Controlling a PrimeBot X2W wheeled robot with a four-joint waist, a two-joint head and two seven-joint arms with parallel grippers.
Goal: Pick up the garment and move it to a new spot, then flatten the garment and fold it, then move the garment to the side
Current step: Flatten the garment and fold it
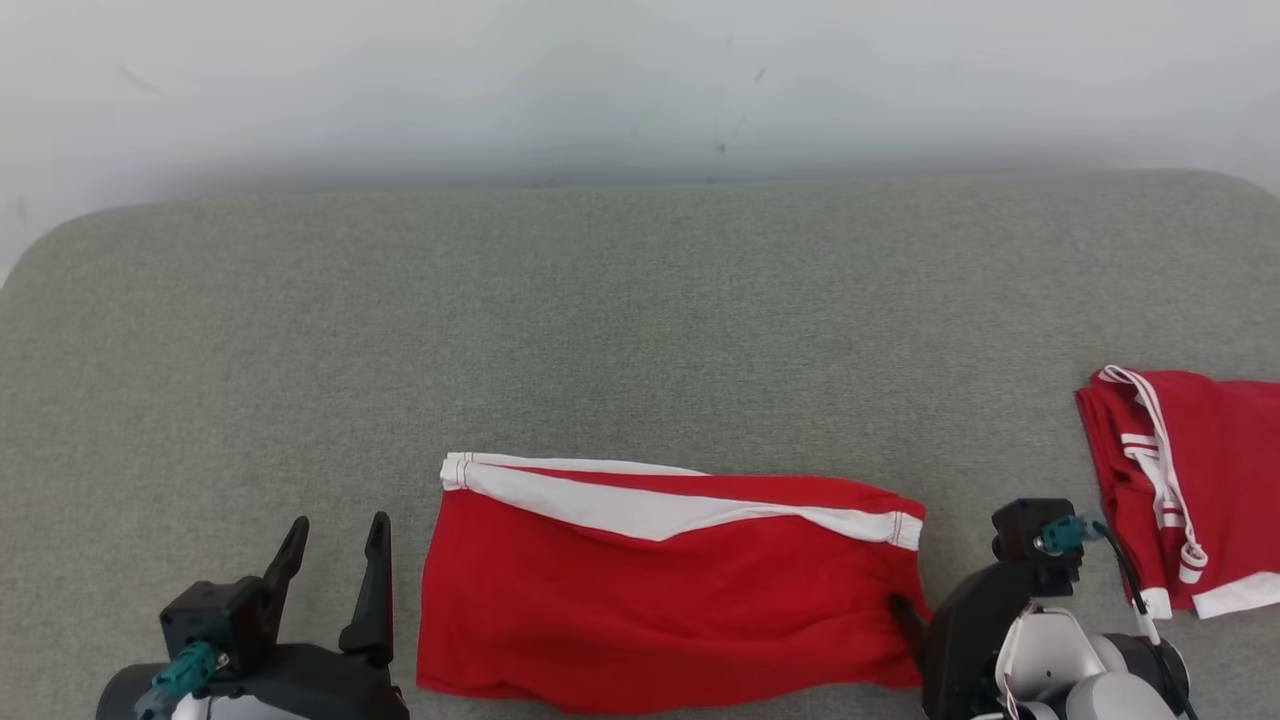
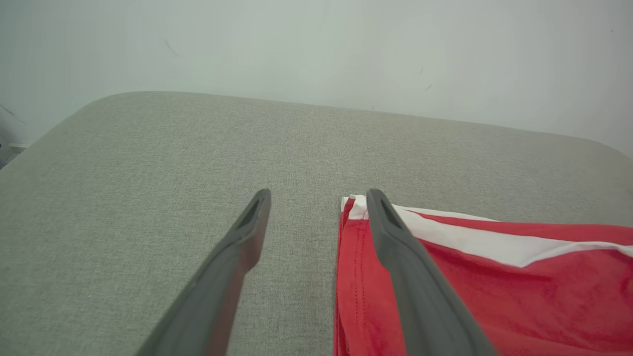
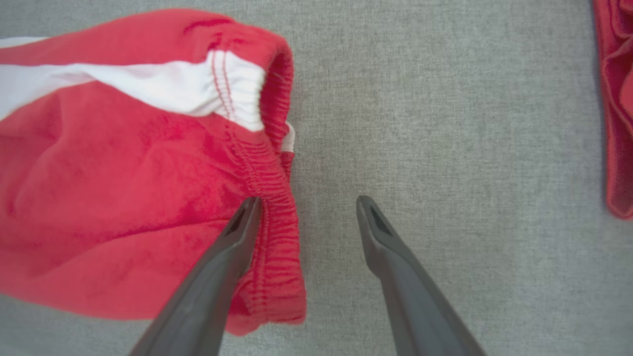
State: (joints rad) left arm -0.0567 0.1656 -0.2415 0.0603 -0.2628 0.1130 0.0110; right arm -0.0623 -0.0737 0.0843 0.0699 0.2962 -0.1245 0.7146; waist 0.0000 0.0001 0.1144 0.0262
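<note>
While my left gripper (image 1: 340,522) sits at the near left of the grey padded surface (image 1: 640,300), its two dark fingers spread apart and holding nothing, the red garment (image 1: 660,600) lies flat just to its right, close to the near edge and about midway across. Seen from my left wrist, one finger crosses over the garment's left hem and the other hangs over bare grey cloth. A white band (image 1: 650,505) runs along the garment's far side, from the left corner to the gathered waistband (image 3: 277,198) at its right end. My right gripper (image 3: 309,201) is at that end, fingers wide and empty. One tip is over the waistband's edge, though I cannot tell if it touches, and the other is over bare surface. Well apart to the right, a little farther back, lies a second red garment (image 1: 1190,480), white-striped and rumpled.
</note>
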